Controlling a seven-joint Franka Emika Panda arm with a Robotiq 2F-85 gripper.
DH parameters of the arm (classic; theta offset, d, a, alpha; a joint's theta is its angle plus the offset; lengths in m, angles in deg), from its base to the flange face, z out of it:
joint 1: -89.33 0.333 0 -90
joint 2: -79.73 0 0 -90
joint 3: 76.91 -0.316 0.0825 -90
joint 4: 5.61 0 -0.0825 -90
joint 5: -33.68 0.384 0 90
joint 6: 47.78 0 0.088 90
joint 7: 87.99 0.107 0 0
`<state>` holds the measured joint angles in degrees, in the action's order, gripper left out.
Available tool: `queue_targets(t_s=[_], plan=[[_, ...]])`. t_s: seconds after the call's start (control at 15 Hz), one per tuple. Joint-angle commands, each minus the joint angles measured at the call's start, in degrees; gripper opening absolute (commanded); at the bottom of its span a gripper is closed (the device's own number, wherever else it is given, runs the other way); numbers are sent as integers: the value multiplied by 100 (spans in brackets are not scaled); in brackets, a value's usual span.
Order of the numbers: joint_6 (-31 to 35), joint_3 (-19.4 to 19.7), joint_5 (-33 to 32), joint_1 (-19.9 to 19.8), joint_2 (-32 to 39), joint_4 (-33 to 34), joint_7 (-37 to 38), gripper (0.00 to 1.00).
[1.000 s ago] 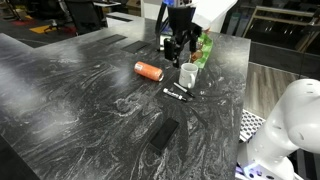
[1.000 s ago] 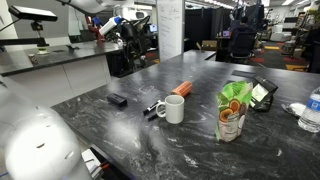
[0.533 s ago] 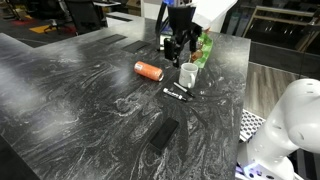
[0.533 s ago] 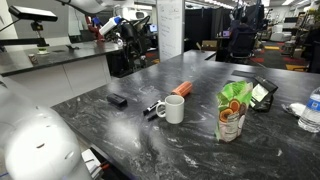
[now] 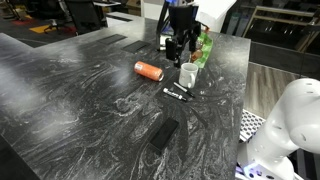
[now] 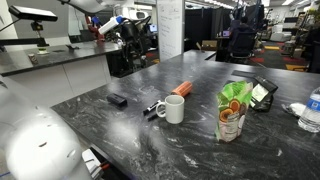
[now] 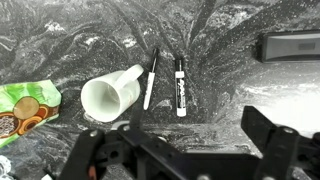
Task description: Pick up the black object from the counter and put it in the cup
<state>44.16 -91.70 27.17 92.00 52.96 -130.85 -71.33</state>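
Note:
The black object (image 5: 163, 134) lies flat on the counter (image 5: 80, 90) near its front edge; it also shows in an exterior view (image 6: 117, 100) and at the top right of the wrist view (image 7: 290, 47). The white cup (image 5: 188, 74) stands mid-counter, also visible in an exterior view (image 6: 173, 109) and from above in the wrist view (image 7: 110, 95). My gripper (image 5: 178, 46) hangs open and empty high above the counter behind the cup, far from the black object. In the wrist view its fingers (image 7: 185, 150) are spread wide with nothing between them.
An orange can (image 5: 149, 70) lies left of the cup. Two marker pens (image 7: 165, 82) lie beside the cup. A green bag (image 6: 234, 110) stands near it. A dark device (image 6: 262, 93) and a water bottle (image 6: 312, 110) sit further off. A white rounded body (image 5: 290, 120) is past the counter edge.

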Motion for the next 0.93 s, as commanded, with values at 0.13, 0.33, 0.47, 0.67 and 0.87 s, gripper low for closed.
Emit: queue_targets(t_s=[0.13, 0.33, 0.47, 0.67, 0.87], plan=[[0, 713, 164, 480, -342, -434, -1855, 100], [227, 967, 97, 656, -410, -751, -2810, 100], [444, 1031, 72, 788, -351, -981, -3319, 100], [822, 1087, 6, 979, -245, -1273, -4069, 100], [1274, 1111, -117, 1153, -291, -1555, -4764, 100]])
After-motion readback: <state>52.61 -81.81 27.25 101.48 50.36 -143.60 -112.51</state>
